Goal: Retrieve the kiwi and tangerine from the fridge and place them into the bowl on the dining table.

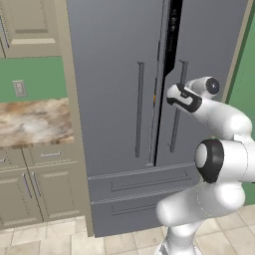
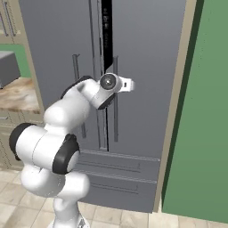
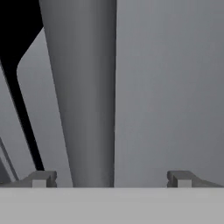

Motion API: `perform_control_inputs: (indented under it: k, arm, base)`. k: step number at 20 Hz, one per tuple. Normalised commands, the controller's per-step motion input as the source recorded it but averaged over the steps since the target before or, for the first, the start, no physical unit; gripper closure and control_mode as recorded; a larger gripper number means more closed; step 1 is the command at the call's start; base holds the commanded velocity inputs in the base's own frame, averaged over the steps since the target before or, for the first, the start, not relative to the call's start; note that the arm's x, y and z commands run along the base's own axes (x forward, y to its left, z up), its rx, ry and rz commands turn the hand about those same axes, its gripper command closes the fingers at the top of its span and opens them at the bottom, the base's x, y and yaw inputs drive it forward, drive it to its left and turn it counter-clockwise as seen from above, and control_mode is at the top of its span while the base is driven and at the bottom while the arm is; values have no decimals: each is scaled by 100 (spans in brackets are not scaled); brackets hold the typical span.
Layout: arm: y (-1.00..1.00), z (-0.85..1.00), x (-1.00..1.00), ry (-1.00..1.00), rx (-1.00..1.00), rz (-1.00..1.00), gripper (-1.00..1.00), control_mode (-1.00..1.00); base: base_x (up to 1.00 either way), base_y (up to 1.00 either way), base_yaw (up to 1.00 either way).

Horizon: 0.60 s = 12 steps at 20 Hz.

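Note:
The tall slate-grey fridge fills the view ahead, and its right door is shut, with a black control panel at the top of the seam. My gripper is up against the right door's long vertical handle. In the hand view the gripper is open, with the handle bar running up between the two fingertips and neither pad touching it. In the right base view the hand sits at the same handle. The kiwi and tangerine are hidden inside the fridge; the bowl and dining table are out of view.
Beige cabinets and a marbled counter stand left of the fridge, with a grey appliance on the counter. A green wall closes the right side. Two freezer drawers lie below the doors. Tiled floor lies in front.

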Motion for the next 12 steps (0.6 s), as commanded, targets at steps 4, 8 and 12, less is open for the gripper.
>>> perform_control_inputs:
  k: [4,8,12]
  arm:
    - [-7,-18,37,-28,0,0,-100,-100]
    - [-16,-2,39,-11,0,0,-100,-100]
    - [-13,0,54,7,1,1,100,-100]
  base:
    - [0,0,0]
    - [0,0,0]
    - [0,0,0]
